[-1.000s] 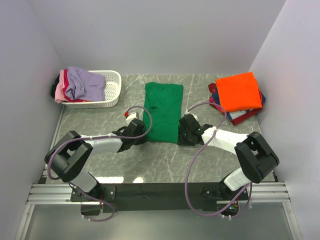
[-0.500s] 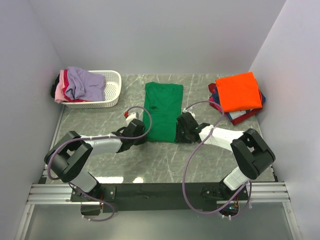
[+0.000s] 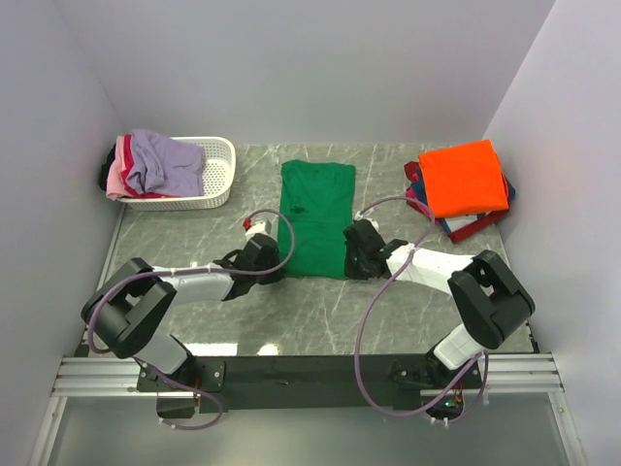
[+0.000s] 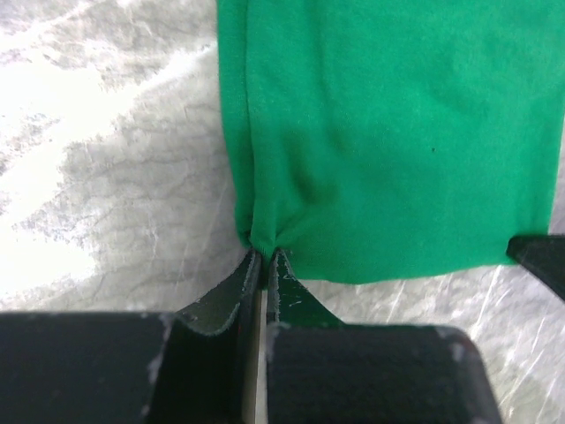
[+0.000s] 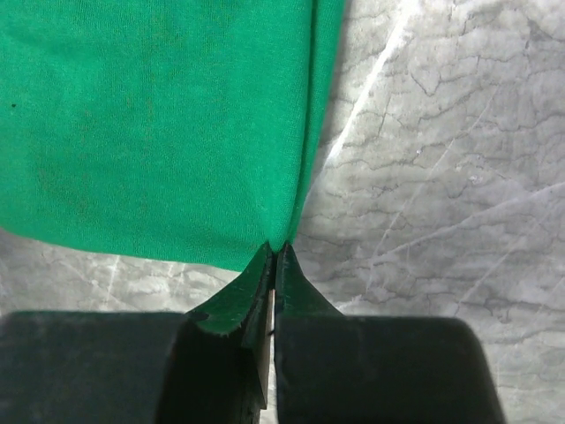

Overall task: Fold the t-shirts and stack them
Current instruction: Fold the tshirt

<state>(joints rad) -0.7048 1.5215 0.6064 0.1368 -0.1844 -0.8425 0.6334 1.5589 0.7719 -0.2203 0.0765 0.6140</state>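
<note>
Marble table [image 3: 320,311] carries the green shirt [image 3: 316,218] flat; my left gripper [image 4: 264,256] and right gripper [image 5: 273,250] each pinch a near corner.

Left gripper [image 4: 265,258] low, jaws pinched together; right gripper [image 5: 274,252] — the same.

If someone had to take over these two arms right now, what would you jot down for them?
Left gripper: shut on the green shirt, near left corner.
Right gripper: shut on its near right corner.
Green shirt lies flat mid-table, folded into a strip.
Done: a folded pile far right, orange shirt on top.
Left: fold the green shirt across, stack it, then do the loose shirts in the basket.
</note>
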